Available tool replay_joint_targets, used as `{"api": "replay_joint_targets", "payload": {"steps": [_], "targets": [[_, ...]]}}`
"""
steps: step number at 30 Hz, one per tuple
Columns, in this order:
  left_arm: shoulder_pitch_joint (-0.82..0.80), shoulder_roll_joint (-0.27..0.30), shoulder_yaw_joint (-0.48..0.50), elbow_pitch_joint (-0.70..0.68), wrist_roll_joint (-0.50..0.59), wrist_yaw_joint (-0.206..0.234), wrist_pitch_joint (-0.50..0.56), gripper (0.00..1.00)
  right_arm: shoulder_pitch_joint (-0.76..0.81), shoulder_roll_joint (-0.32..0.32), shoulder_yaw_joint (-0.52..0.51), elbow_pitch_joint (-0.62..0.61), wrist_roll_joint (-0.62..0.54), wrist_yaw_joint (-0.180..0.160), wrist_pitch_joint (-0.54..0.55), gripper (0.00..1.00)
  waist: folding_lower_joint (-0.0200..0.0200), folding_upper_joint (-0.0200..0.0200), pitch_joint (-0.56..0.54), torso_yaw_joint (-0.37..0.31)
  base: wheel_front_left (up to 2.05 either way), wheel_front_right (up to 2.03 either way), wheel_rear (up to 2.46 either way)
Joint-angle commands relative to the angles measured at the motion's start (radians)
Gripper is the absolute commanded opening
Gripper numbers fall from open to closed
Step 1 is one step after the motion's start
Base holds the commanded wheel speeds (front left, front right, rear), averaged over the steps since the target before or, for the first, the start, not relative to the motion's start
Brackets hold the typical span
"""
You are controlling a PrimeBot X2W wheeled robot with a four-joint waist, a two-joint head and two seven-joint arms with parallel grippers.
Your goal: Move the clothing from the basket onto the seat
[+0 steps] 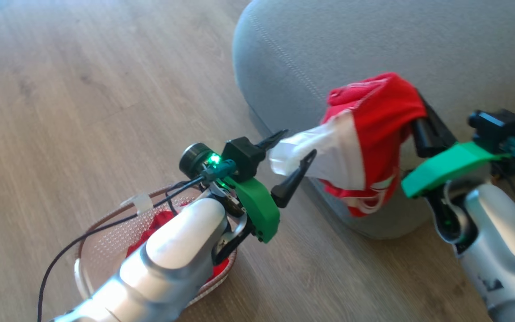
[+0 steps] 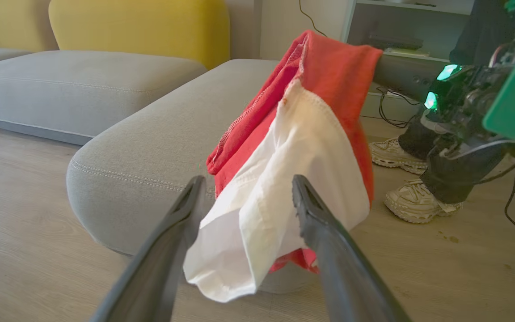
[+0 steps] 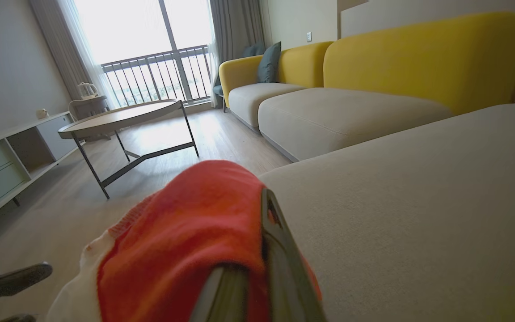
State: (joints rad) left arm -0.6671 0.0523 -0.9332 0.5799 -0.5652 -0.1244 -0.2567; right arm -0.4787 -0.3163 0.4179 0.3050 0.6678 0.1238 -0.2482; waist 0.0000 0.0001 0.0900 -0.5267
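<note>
The right jaws are clamped shut on the red-and-white garment (image 1: 373, 125), which hangs off them beside the rounded corner of the seat (image 1: 373, 40), not yet laid on it. The left jaws stand wide open around its dangling white panel (image 2: 257, 214), gripping nothing, and more red clothing (image 1: 159, 221) lies in the basket (image 1: 105, 243) on the floor nearby. To place it well, I'd carry it further in over the seat and lower it before releasing, left jaws drawn clear so nothing snags and slides off.
</note>
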Motion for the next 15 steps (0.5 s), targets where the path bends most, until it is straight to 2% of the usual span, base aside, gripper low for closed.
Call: {"api": "replay_joint_targets", "payload": {"steps": [1, 10, 15], "targets": [[-0.039, 0.010, 0.018, -0.030, -0.013, -0.006, -0.005, 1.00, 0.008, -0.004, -0.023, -0.049, -0.012, 0.007, -0.014, 0.00, 0.0000, -0.0001, 0.002, -0.011, 0.00, 0.00, 0.00], [-0.065, 0.007, -0.021, -0.037, -0.040, -0.006, -0.005, 1.00, 0.108, 0.015, -0.158, -0.126, -0.069, 0.007, -0.014, 0.00, 0.0000, -0.0001, 0.025, -0.024, 0.00, 0.00, 0.00], [-0.069, 0.012, -0.031, -0.049, -0.036, -0.006, -0.005, 1.00, 0.081, 0.026, -0.207, -0.129, -0.098, 0.007, -0.014, 0.00, 0.0000, -0.0001, 0.055, -0.025, 0.00, 0.00, 0.00]]}}
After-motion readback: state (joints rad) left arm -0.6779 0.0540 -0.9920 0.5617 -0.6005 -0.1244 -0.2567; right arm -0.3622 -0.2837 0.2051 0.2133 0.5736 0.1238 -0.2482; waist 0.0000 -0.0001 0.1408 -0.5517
